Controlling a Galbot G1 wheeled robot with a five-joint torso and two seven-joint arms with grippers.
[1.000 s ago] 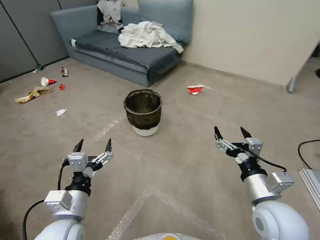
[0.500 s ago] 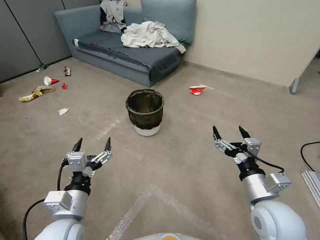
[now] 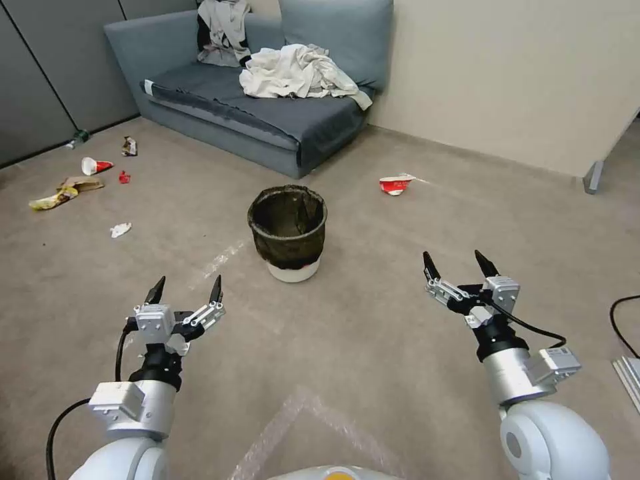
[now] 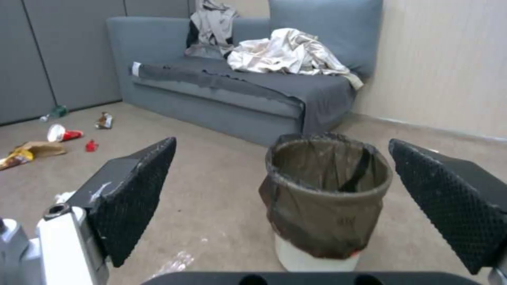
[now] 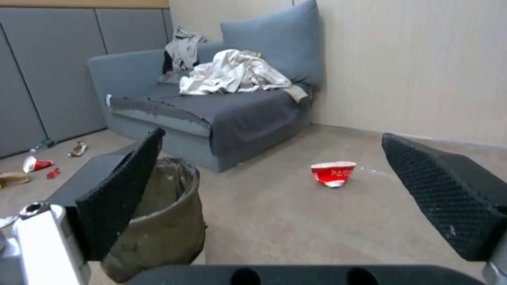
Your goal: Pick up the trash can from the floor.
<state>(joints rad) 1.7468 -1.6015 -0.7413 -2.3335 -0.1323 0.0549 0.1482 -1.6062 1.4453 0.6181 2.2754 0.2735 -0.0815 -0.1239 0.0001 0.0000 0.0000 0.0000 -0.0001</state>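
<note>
The trash can (image 3: 288,233) stands upright on the floor (image 3: 373,333), a small round white bin wrapped in a dark brown bag folded over its rim, its white base showing. It also appears ahead in the left wrist view (image 4: 324,202) and, partly hidden behind a finger, in the right wrist view (image 5: 161,221). My left gripper (image 3: 185,288) is open, held above the floor short of the can and to its left. My right gripper (image 3: 459,263) is open too, to the can's right, at about the same distance. Neither touches it.
A grey sofa (image 3: 267,113) with crumpled clothes (image 3: 297,70) stands behind the can. A crushed red-and-white paper cup (image 3: 395,184) lies to the right. Scattered litter (image 3: 63,191) lies far left. A black cable (image 3: 623,323) and a metal rail (image 3: 630,380) lie at the right edge.
The whole view has shifted slightly and the can now sits a little lower in the picture, so the camera has moved. Both grippers stay open in the same pose.
</note>
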